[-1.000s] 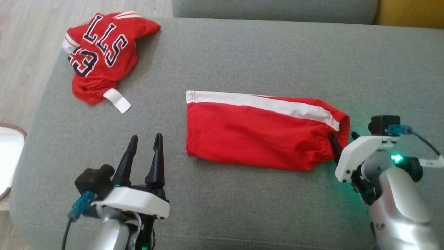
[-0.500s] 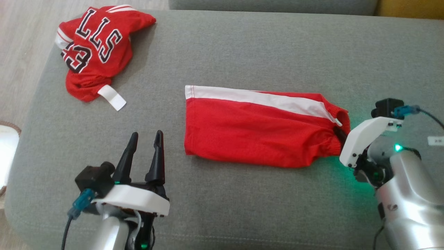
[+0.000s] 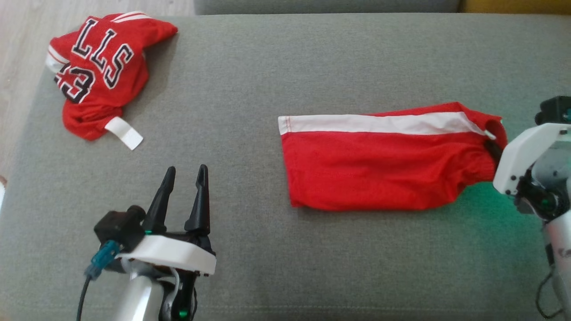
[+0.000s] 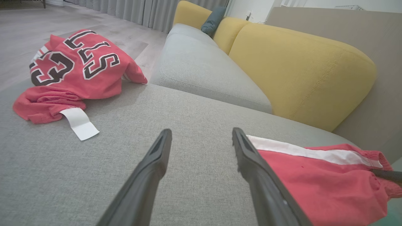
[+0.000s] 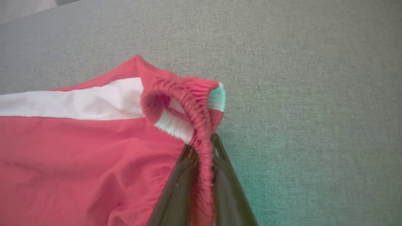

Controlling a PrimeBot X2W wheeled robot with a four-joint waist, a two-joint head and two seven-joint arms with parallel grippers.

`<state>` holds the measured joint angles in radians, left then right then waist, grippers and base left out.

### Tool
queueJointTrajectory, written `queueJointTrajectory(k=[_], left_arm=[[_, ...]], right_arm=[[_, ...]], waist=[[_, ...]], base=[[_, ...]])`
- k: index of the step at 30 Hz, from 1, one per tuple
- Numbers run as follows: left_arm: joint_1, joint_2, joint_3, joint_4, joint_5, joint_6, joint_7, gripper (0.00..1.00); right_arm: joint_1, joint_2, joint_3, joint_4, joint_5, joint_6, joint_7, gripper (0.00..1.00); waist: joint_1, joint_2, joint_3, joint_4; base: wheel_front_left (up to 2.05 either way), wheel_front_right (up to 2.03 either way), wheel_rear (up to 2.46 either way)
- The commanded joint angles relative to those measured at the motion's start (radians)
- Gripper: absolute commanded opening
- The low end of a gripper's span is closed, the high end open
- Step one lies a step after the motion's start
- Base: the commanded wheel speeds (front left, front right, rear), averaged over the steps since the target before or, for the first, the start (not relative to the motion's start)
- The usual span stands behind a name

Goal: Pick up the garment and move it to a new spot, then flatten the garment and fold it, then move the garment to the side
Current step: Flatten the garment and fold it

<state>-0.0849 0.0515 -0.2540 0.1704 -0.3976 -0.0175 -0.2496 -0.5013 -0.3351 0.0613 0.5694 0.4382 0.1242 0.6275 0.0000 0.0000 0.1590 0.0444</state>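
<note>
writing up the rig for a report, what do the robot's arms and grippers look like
The left gripper and right gripper each have two long, tapering dark fingers on a white plate. A black camera block sits beside each; the left's has a blue plug and dark cable. The forearms are silvery, with small green lights.

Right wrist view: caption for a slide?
Right claw shut on the waistband of red shorts lying on a grey sofa.
</note>
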Motion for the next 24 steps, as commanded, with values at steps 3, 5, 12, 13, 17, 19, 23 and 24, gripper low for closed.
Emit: queueJointTrajectory(k=[3, 5, 12, 13, 17, 19, 23, 24], left_arm=[[-0.045, -0.001, 0.029, -0.027, 0.008, -0.001, -0.012, 1.00], [-0.047, -0.001, 0.030, -0.024, 0.009, -0.002, -0.012, 1.00], [-0.051, -0.001, 0.023, -0.019, 0.009, -0.004, -0.012, 1.00], [-0.052, -0.001, 0.023, -0.019, 0.009, -0.005, -0.012, 1.00], [-0.055, -0.001, 0.020, -0.019, 0.006, -0.005, -0.012, 1.00], [-0.056, -0.001, 0.017, -0.019, 0.004, -0.004, -0.012, 1.00], [-0.060, -0.001, 0.008, -0.020, -0.003, -0.002, -0.012, 1.00], [-0.061, -0.001, 0.005, -0.020, -0.005, 0.000, -0.012, 1.00]], right_arm=[[-0.016, 0.011, 0.031, -0.066, 0.032, 0.007, 0.008, 0.00], [-0.008, 0.034, 0.050, -0.092, 0.063, 0.007, 0.013, 0.00], [0.002, 0.098, 0.141, -0.202, 0.153, 0.007, 0.020, 0.00], [0.001, 0.109, 0.151, -0.214, 0.164, 0.007, 0.018, 0.00], [-0.006, 0.164, 0.185, -0.234, 0.198, 0.007, 0.006, 0.00], [-0.012, 0.191, 0.199, -0.222, 0.199, 0.007, -0.006, 0.00], [-0.026, 0.234, 0.215, -0.169, 0.190, 0.007, -0.040, 0.00], [-0.030, 0.243, 0.218, -0.152, 0.188, 0.007, -0.050, 0.00]], waist=[[0.0000, 0.0000, 0.000, -0.008], [0.0000, 0.0000, -0.002, -0.010], [0.0000, 0.0000, -0.010, -0.003], [0.0000, 0.0000, -0.010, -0.001], [0.0000, 0.0000, -0.010, 0.014], [0.0000, 0.0000, -0.009, 0.022], [0.0000, 0.0000, -0.007, 0.046], [0.0000, 0.0000, -0.007, 0.052]], base=[[0.00, 0.00, 0.00], [0.00, 0.00, 0.00], [0.00, 0.00, 0.00], [0.00, 0.00, 0.00], [0.00, 0.00, 0.00], [0.00, 0.00, 0.00], [0.00, 0.00, 0.00], [0.00, 0.00, 0.00]])
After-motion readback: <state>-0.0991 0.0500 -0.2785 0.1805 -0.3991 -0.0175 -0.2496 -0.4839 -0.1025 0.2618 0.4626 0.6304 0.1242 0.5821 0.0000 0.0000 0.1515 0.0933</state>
